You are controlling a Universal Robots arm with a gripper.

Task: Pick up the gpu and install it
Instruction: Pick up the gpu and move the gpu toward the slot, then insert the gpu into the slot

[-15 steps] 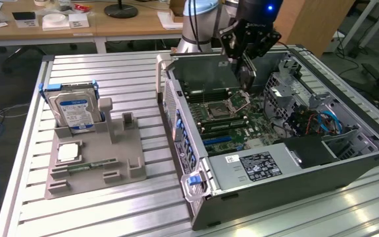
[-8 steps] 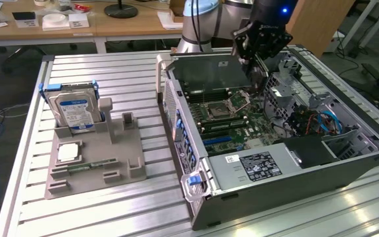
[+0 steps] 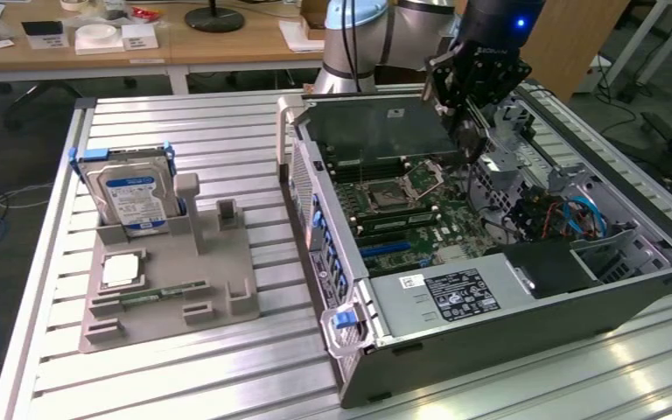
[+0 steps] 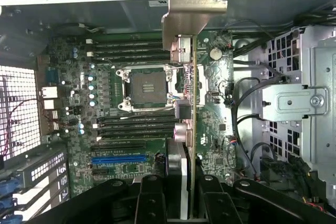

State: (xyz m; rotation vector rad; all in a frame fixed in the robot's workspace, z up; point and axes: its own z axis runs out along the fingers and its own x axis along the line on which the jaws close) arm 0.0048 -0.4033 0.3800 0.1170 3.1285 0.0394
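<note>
GPU (image 4: 190, 109) is pinched edge-on between the two black fingers (image 4: 151, 199) of the gripper (image 4: 181, 190), which presses on it from both sides. The card's silvery metal bracket (image 4: 190, 6) is at the end farthest from the fingers. The card hangs above the motherboard (image 4: 131, 145) inside the open computer case (image 3: 476, 350) and is not seated in any slot. In the wrist view its edge runs just beside the CPU socket (image 4: 144, 85), with the blue expansion slot (image 4: 118, 158) nearer the fingers and off to one side.

In the exterior view the gripper (image 3: 467, 114) hovers over the far end of the case. The case lies on its side on a slatted metal table (image 3: 196, 131). Well apart, toward the exterior view's left, a grey fixture (image 3: 213, 262) holds a hard drive (image 3: 136, 197) upright and a slim memory stick (image 3: 167, 293) lying flat.
</note>
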